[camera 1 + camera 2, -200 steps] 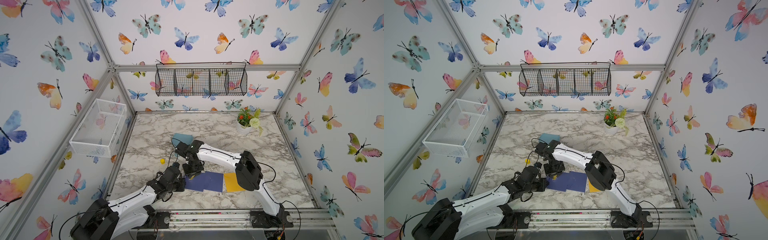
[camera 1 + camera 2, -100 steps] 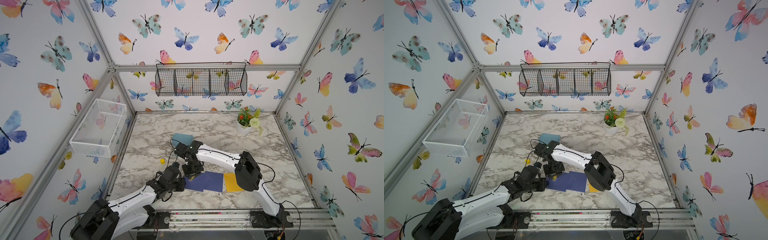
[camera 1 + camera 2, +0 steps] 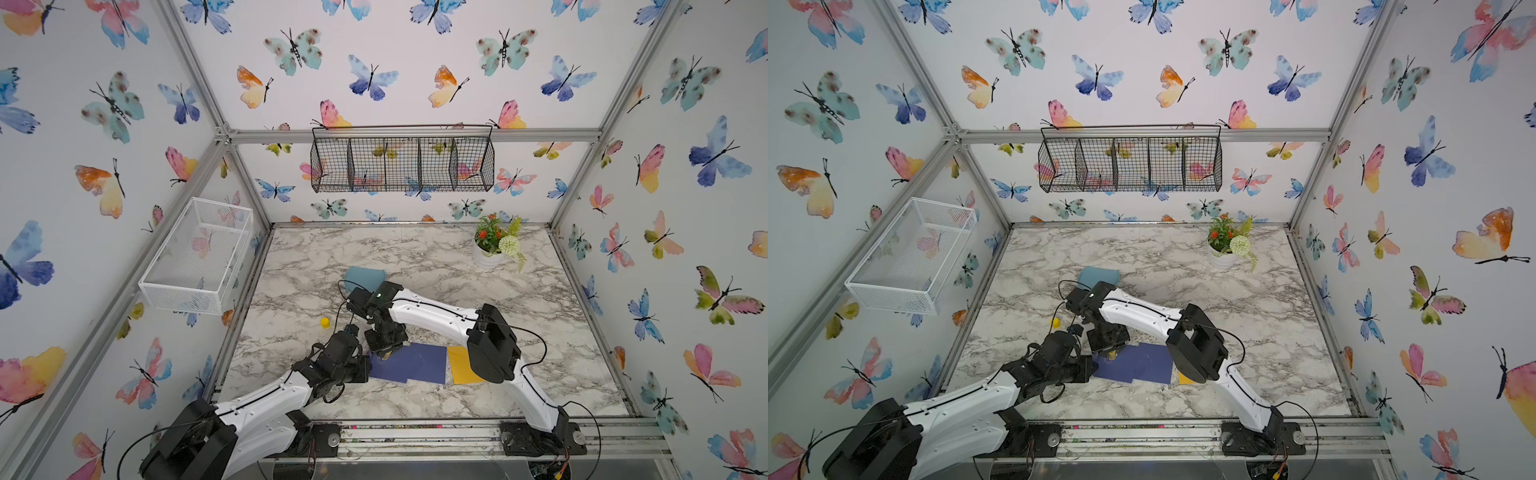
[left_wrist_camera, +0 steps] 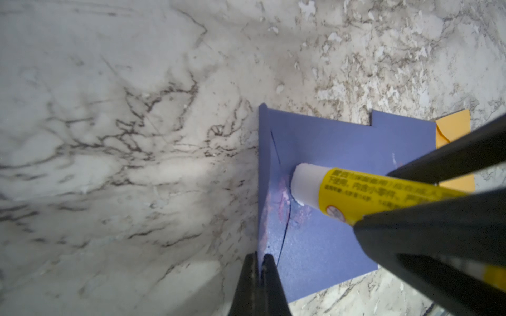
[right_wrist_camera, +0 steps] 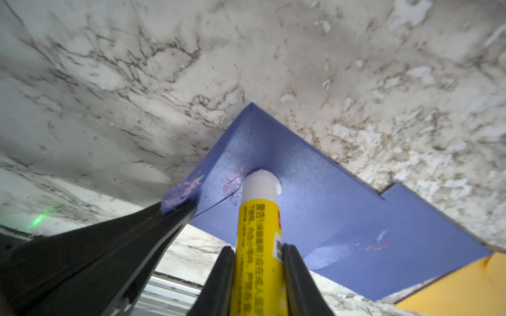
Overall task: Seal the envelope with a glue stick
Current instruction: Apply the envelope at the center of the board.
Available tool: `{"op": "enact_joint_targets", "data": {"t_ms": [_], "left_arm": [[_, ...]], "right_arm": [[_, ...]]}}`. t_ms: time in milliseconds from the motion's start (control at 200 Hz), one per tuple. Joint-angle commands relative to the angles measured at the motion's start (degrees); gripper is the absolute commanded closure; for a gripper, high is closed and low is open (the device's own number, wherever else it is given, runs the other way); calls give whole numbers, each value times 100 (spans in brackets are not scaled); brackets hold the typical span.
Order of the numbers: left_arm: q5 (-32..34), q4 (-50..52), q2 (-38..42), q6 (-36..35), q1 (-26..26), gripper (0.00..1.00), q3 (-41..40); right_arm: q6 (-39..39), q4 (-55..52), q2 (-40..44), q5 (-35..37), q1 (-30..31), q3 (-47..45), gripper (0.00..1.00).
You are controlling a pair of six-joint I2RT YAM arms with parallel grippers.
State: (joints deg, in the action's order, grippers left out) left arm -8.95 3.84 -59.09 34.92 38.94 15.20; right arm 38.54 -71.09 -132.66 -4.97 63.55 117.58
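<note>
A blue envelope [image 3: 415,365] lies flat near the table's front edge, seen in both top views [image 3: 1142,365]. Its flap stands up at the left end. My left gripper [image 4: 259,257] is shut on the edge of that flap [image 5: 189,188]. The yellow glue stick [image 5: 260,227] is uncapped. My right gripper [image 5: 258,249] is shut on it, and its white tip [image 4: 304,183] presses on the blue envelope [image 4: 342,164] beside the flap's fold. Pale purple glue smears show on the flap and around the tip.
A yellow envelope [image 3: 459,365] lies against the blue one's right end, partly under the right arm. A small yellow cap [image 3: 324,322] stands left of the grippers. A teal envelope [image 3: 365,277] lies further back, and a flower pot [image 3: 490,253] stands at the back right.
The right wrist has edged slightly to the left with the glue stick still on the blue envelope. The left arm has kept its hold and place.
</note>
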Motion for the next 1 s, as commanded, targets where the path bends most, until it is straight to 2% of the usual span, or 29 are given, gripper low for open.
{"op": "enact_joint_targets", "data": {"t_ms": [0,85,150,225,370,445,676,871,931,991], "left_arm": [[-98,38,56,-81,-43,100,-55],[-98,38,64,-81,-42,100,-52],[-98,38,77,-81,-53,100,-61],[-98,43,91,-82,-53,100,-64],[-114,47,107,-81,-54,100,-70],[-109,47,117,-82,-53,100,-70],[-116,41,108,-81,-58,100,-71],[-116,56,159,-73,-49,100,-88],[-107,61,161,-72,-45,100,-88],[-114,49,152,-73,-60,100,-88]], "right_arm": [[-1,-45,-193,-197,57,-201,98],[3,524,14,-941,61,-542,98],[26,762,112,-1218,61,-706,98],[31,649,103,-1029,61,-684,98],[144,-131,-122,201,61,-304,98],[188,-289,-180,514,70,-233,98],[169,53,-100,59,131,-338,98],[167,-424,-277,695,149,-134,98],[104,-248,-249,403,147,-186,98],[83,227,-93,-209,149,-455,98]]}}
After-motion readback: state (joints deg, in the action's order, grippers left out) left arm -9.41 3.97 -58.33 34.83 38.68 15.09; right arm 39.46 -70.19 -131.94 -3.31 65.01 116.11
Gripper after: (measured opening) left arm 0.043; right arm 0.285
